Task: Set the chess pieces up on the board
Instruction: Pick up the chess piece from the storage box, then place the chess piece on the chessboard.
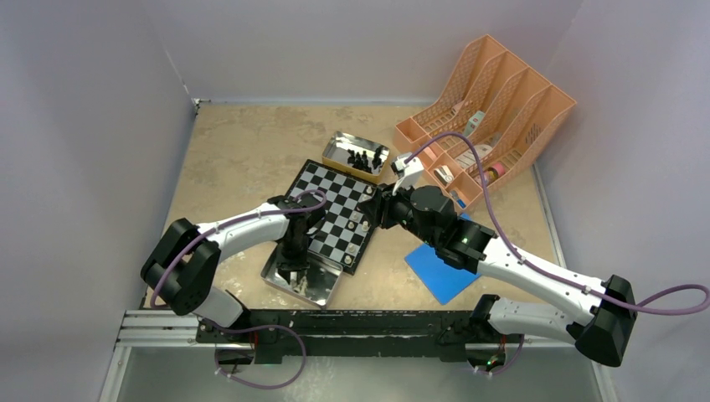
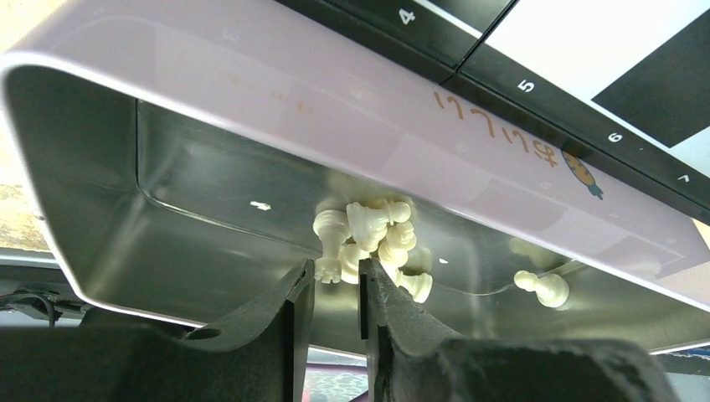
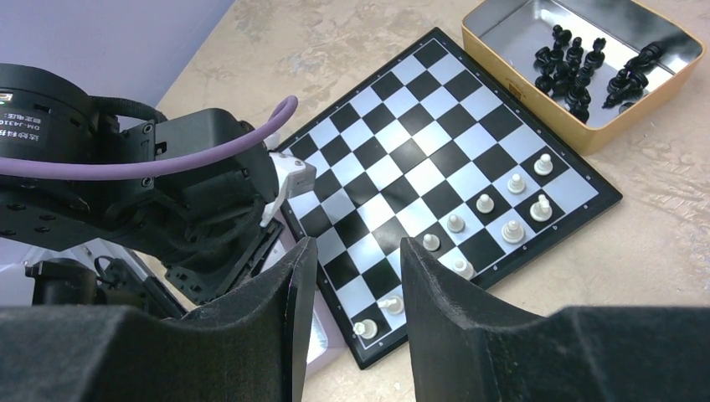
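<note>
The checkered board [image 1: 328,213] lies mid-table and also shows in the right wrist view [image 3: 402,159]. Several cream-white pieces [image 3: 484,203] stand along its edge. More white pieces [image 2: 377,234] are heaped in a shiny tin [image 2: 209,193] against the board's near edge. My left gripper [image 2: 335,270] reaches into this tin, its jaws a narrow gap apart, with a white piece's end [image 2: 328,268] between the tips. My right gripper [image 3: 358,251] hovers open and empty over the board's corner. Black pieces [image 3: 586,71] sit in a gold tin [image 1: 356,155].
A blue flat square [image 1: 444,268] lies right of the board under the right arm. An orange file rack [image 1: 486,109] stands at the back right. One white pawn [image 2: 542,287] lies apart in the near tin [image 1: 301,283]. Walls close in on the left and the back.
</note>
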`<move>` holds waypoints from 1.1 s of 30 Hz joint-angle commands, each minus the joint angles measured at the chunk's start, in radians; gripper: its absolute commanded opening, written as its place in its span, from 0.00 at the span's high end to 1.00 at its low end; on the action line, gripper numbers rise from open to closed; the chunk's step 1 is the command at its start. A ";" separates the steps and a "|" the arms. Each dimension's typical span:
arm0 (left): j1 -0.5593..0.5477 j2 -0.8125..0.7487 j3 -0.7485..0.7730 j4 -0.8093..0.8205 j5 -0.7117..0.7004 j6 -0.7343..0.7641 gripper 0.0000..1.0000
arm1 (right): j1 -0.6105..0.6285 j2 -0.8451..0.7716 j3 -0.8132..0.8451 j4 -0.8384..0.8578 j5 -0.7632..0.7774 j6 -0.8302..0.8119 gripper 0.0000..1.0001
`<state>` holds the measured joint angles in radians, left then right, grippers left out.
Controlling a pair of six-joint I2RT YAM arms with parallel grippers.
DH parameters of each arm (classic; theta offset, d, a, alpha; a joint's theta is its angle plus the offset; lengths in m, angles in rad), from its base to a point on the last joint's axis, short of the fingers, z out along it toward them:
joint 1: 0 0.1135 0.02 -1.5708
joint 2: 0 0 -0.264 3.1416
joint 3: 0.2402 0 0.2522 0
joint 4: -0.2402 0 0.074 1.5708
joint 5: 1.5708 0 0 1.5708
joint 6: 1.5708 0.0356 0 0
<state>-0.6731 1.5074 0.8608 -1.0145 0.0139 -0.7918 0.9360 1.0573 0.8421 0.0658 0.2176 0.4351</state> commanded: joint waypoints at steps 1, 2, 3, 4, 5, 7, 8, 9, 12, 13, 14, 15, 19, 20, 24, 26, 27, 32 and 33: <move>0.007 0.006 0.009 0.001 -0.012 0.016 0.78 | 0.003 -0.035 -0.007 0.040 0.004 -0.015 0.56; 0.007 0.005 0.010 0.001 -0.012 0.016 0.81 | 0.002 -0.036 -0.010 0.042 0.002 -0.015 0.56; 0.007 0.003 0.010 0.001 -0.012 0.014 0.84 | 0.003 -0.034 -0.012 0.044 0.001 -0.016 0.56; 0.007 -0.001 0.012 0.000 -0.012 0.014 0.86 | 0.002 -0.032 -0.012 0.045 -0.001 -0.015 0.56; 0.007 -0.007 0.013 -0.002 -0.012 0.014 0.88 | 0.002 -0.029 -0.011 0.044 -0.001 -0.015 0.56; 0.007 -0.015 0.020 -0.015 -0.011 0.014 0.91 | 0.003 -0.022 -0.006 0.040 -0.001 -0.015 0.56; 0.007 -0.018 0.026 -0.025 -0.011 0.013 0.91 | 0.002 -0.022 -0.003 0.037 -0.001 -0.015 0.56; 0.007 -0.022 0.035 -0.036 -0.012 0.011 0.92 | 0.002 -0.021 -0.001 0.038 -0.001 -0.014 0.56; 0.007 -0.041 0.069 -0.071 -0.047 0.008 0.94 | 0.002 -0.022 -0.004 0.042 -0.001 -0.012 0.56; 0.007 -0.053 0.078 -0.080 -0.050 0.008 0.94 | 0.002 -0.022 -0.004 0.042 -0.001 -0.011 0.56; 0.007 -0.066 0.086 -0.083 -0.050 0.010 0.94 | 0.002 -0.022 -0.005 0.038 0.004 -0.010 0.56; 0.007 -0.081 0.093 -0.082 -0.049 0.014 0.94 | 0.003 -0.024 -0.003 0.034 0.015 -0.010 0.56; 0.007 -0.117 0.131 -0.089 -0.055 0.034 0.94 | 0.002 -0.042 -0.018 0.041 0.005 -0.015 0.57; 0.007 -0.118 0.145 -0.093 -0.061 0.040 0.94 | 0.003 -0.045 -0.018 0.038 0.005 -0.015 0.57; 0.006 -0.093 0.227 -0.087 -0.086 0.091 0.93 | 0.003 -0.059 -0.027 0.021 0.008 -0.006 0.57; 0.007 -0.060 0.276 -0.079 -0.091 0.116 0.93 | 0.002 -0.066 -0.032 0.018 0.008 0.000 0.57; 0.006 -0.041 0.303 -0.076 -0.094 0.127 0.93 | 0.003 -0.070 -0.034 0.012 0.009 0.004 0.57; 0.008 0.060 0.406 -0.018 -0.103 0.189 0.93 | 0.003 -0.095 -0.052 -0.001 0.023 0.012 0.57; 0.009 0.084 0.429 -0.010 -0.107 0.199 0.93 | 0.003 -0.098 -0.056 -0.001 0.025 0.013 0.57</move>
<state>-0.6731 1.5265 1.2007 -1.0706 -0.0662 -0.6678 0.9360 0.9924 0.8005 0.0505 0.2188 0.4377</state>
